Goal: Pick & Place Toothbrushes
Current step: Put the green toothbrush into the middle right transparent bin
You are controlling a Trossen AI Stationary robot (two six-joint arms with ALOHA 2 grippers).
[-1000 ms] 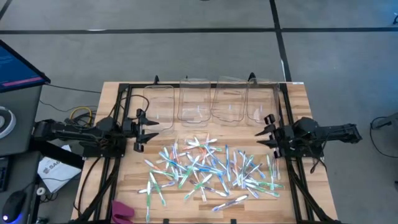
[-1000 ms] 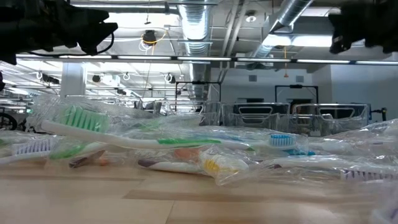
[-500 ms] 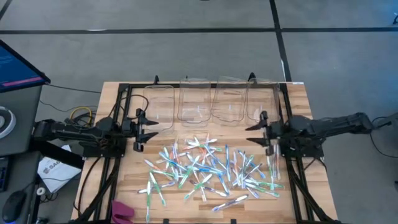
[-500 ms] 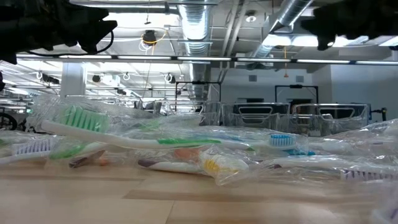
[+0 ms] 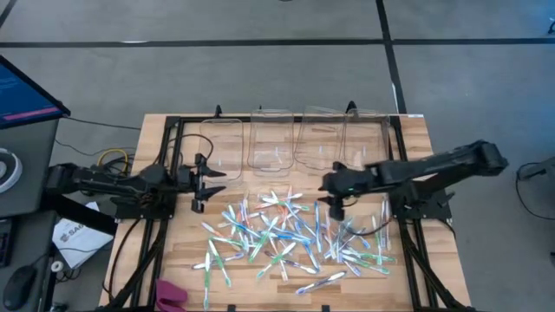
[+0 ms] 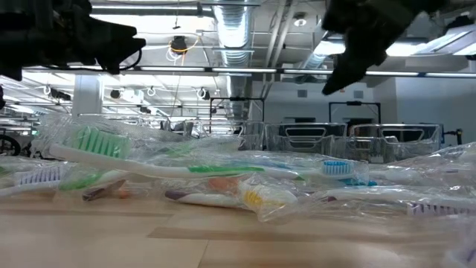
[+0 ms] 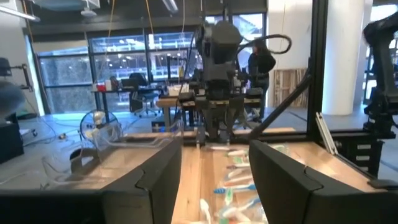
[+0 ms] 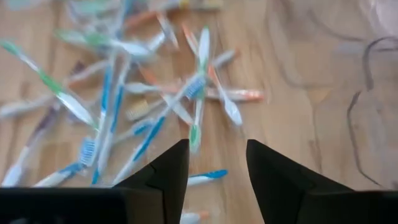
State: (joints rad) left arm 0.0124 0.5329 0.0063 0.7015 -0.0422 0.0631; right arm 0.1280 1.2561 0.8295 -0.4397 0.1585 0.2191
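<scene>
The toothbrushes (image 5: 290,238) lie in a loose heap on the wooden table's middle, slim whitish handles with blue, green and orange accents; the low view shows them in clear wrappers (image 6: 186,173). My right gripper (image 5: 334,198) reaches in from the right and hangs open over the heap's far part, tipped downward; nothing sits between its fingers (image 8: 217,168), and the toothbrushes (image 8: 143,99) lie below it. My left gripper (image 5: 208,182) waits open at the table's left side, pointing level across the table (image 7: 214,180).
Several clear plastic bins (image 5: 295,143) stand in a row along the far edge, just beyond the heap. Black frame rails (image 5: 165,208) run down both sides of the table. A pink object (image 5: 171,295) lies at the near left corner.
My right gripper has swung from the table's right edge toward the middle, out over the far part of the toothbrush heap, and has tipped from level to pointing downward. The toothbrushes have not moved.
</scene>
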